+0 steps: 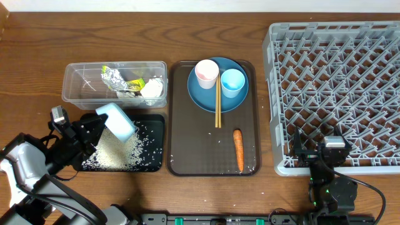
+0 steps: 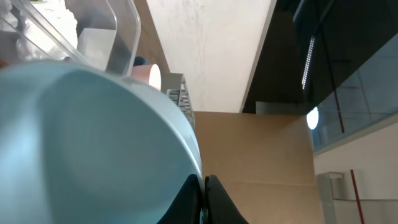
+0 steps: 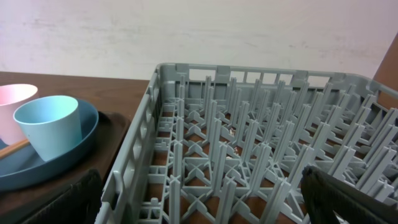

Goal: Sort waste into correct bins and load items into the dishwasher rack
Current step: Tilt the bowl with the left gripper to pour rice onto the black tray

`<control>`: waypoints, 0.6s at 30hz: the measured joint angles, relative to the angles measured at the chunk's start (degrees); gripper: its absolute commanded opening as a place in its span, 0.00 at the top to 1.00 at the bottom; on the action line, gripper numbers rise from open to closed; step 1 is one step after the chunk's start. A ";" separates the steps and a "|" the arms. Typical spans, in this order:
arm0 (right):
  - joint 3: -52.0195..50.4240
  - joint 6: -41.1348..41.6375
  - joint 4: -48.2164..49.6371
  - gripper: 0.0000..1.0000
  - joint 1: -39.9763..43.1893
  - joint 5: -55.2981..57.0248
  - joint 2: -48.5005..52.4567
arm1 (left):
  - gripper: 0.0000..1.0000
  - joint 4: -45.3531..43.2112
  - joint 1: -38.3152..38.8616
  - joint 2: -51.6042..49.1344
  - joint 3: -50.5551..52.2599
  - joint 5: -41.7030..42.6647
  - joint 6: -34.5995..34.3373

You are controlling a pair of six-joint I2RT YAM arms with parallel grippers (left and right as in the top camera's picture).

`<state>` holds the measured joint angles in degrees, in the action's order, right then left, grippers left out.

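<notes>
My left gripper (image 1: 100, 127) (image 2: 204, 186) is shut on the rim of the pale-blue bowl (image 1: 116, 120) (image 2: 93, 137). It holds the bowl tilted over the black tray (image 1: 155, 161), where white rice grains (image 1: 119, 151) lie spread. The clear tub (image 1: 74, 87) contains silver foil (image 1: 114, 77), a yellow-green wrapper (image 1: 136, 84) and white tissue (image 1: 152, 89). On the dark-blue plate (image 1: 209, 100) stand a pink cup (image 1: 207, 74) and a light-blue cup (image 1: 232, 82) (image 3: 53, 124), with chopsticks (image 1: 217, 103) lying across the plate. A carrot (image 1: 238, 150) lies nearer me. Open and holding nothing, my right gripper (image 1: 325, 149) (image 3: 205, 199) hovers at the front edge of the grey rack (image 1: 337, 87) (image 3: 249, 137).
A brown serving tray (image 1: 187, 144) carries the plate and the carrot between the bins and the rack. The rack fills the right side of the table. Bare wood shows along the far edge and to the left of the tub.
</notes>
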<state>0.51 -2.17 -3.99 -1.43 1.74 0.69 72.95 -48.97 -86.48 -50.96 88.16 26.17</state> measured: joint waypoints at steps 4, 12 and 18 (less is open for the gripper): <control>0.00 0.00 0.00 0.01 0.00 0.00 0.00 | 0.94 0.50 0.00 0.00 0.00 -0.04 0.50; 0.00 0.00 0.00 0.01 0.00 0.00 0.00 | 0.94 0.52 0.00 0.00 0.00 -1.55 0.94; 0.00 0.00 0.00 0.01 0.00 0.00 0.00 | 0.93 -0.33 0.00 0.00 0.00 -1.75 1.09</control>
<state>0.51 -2.17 -3.99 -1.43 1.74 0.69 72.62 -48.97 -86.48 -50.96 86.41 27.27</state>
